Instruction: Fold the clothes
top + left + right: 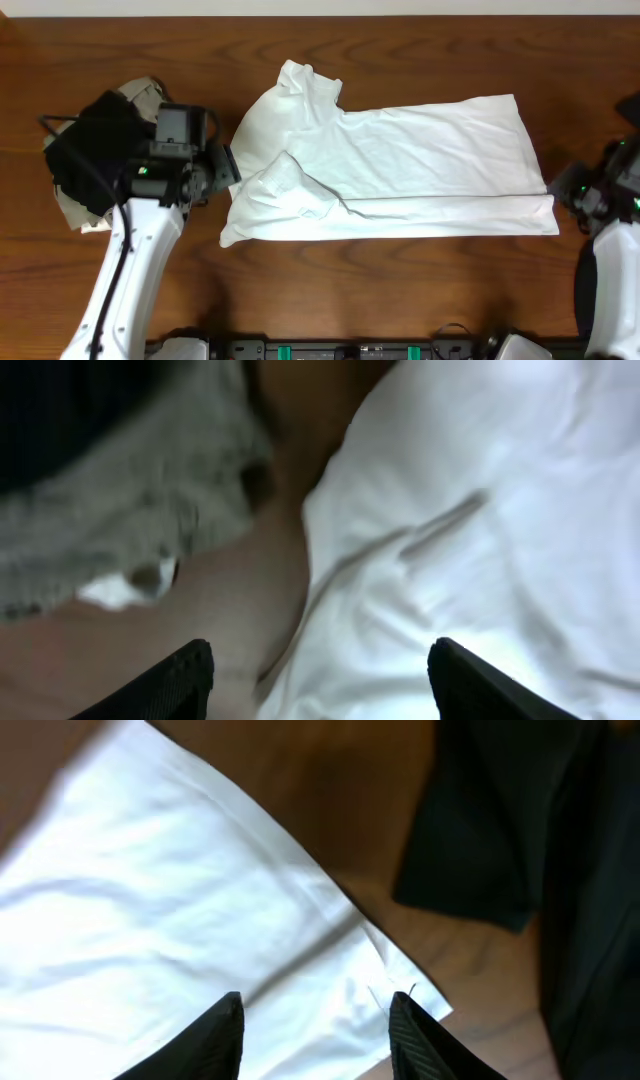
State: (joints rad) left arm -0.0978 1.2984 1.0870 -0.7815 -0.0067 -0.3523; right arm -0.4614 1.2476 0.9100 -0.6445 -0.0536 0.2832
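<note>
Shows a large white cotton T-shirt (400, 165) laid sideways across the middle of the brown wooden bench (400, 300), collar end toward the left arm, hem toward the right. Looks narrowed lengthwise, with the near edge doubled up as a long strip (450, 212) along the shirt's robot-facing side and one short sleeve (290, 185) turned in on top of the body. Probably arranged so to make a tidy rectangle ahead of any crosswise fold.

Finds the left hand (228, 168) just beside the shirt's shoulder end, well up over bare wood, fingers spread wide with nothing between them. Reads as a hand set clear of the cloth so as not to disturb the turned-in sleeve.

Puts the right hand (315, 1020) over the shirt's near hem corner, fingers apart, with the cloth flat beneath and not pinched, so holding nothing. Sensible spot — good for a clean grip on a corner before carrying the hem toward the collar.

Leaves a heap of black and khaki cloth garments (90, 150) left of the shirt, under the left arm, and a dark garment (470, 850) just past the shirt's hem end — apparently kept aside to allow folding one piece at a time.
</note>
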